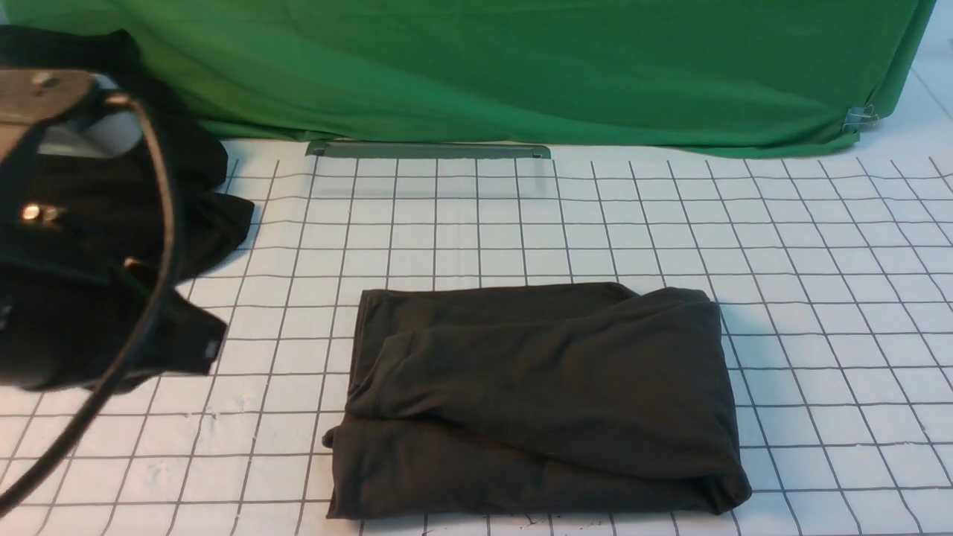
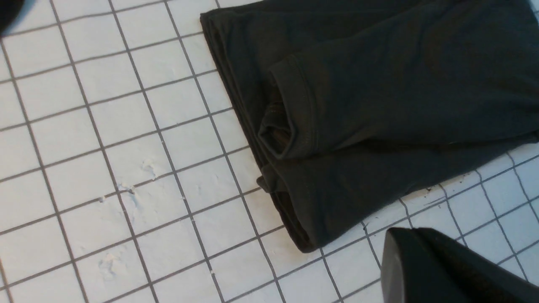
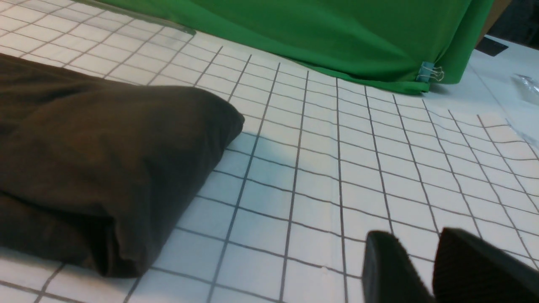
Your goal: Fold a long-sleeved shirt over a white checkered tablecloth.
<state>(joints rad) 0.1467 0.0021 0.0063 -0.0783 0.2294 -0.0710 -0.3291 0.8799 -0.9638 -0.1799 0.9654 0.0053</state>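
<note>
From the front, the long-sleeved shirt (image 1: 536,398) lies folded into a thick rectangle on the white checkered tablecloth (image 1: 819,298), a black garment heap (image 1: 201,193) at far left before the green cloth (image 1: 521,67). Only the left wrist view shows a ribbed cuff (image 2: 294,113) curled into the soft knit; the left gripper (image 2: 446,269) is closed, empty. The right wrist view shows the bundle's rounded corner; the right gripper (image 3: 433,269) stands slightly parted, empty.

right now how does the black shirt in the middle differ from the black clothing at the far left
The long-sleeved shirt is folded into a flat, roughly rectangular bundle; the other black garment is a shapeless heap. The shirt lies in full view on the white checkered tablecloth, while the heap sits at the left edge, partly hidden behind the left arm. Both are dark, soft fabric with no print showing.
</note>
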